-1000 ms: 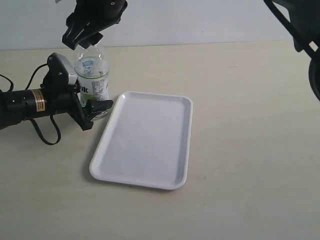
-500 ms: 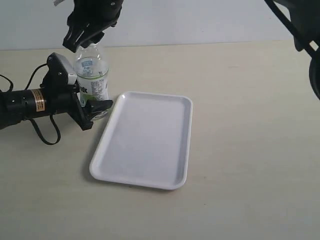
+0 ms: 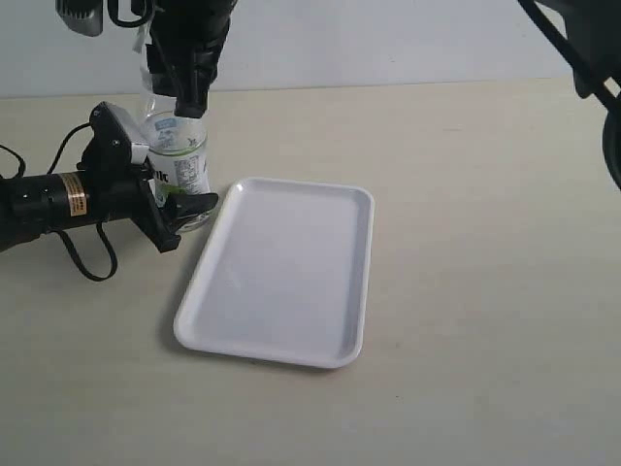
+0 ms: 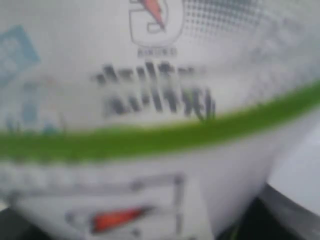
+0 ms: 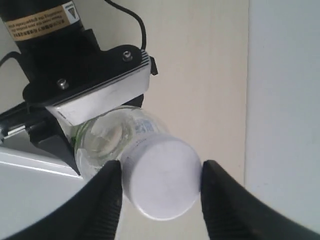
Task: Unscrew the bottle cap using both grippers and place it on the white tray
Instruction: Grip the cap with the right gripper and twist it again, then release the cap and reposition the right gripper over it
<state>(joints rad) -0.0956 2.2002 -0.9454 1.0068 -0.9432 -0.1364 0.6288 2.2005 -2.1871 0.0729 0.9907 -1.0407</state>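
Note:
The bottle (image 3: 180, 165) stands upright just left of the white tray (image 3: 281, 272). My left gripper (image 3: 163, 175) lies level on the table and is shut on the bottle's labelled body; its black fingers hold the bottle's side. In the left wrist view the blurred label (image 4: 150, 100) fills the picture. My right gripper (image 3: 186, 83) comes down from above and hides the bottle's top in the exterior view. In the right wrist view the right gripper (image 5: 161, 182) is shut on the bottle cap (image 5: 161, 182), one black finger (image 5: 107, 200) on each side of it.
The empty tray lies lengthwise toward the front of the beige table (image 3: 485, 243); a corner of the tray (image 5: 30, 200) sits beside the bottle's base. The left gripper's black cable (image 3: 92, 262) loops on the table. A white wall (image 3: 388, 39) runs along the far edge.
The right gripper has turned about the bottle's top, from a sideways splay to fingers pointing down at a slant over the neck. Bottle, left gripper and tray stay put.

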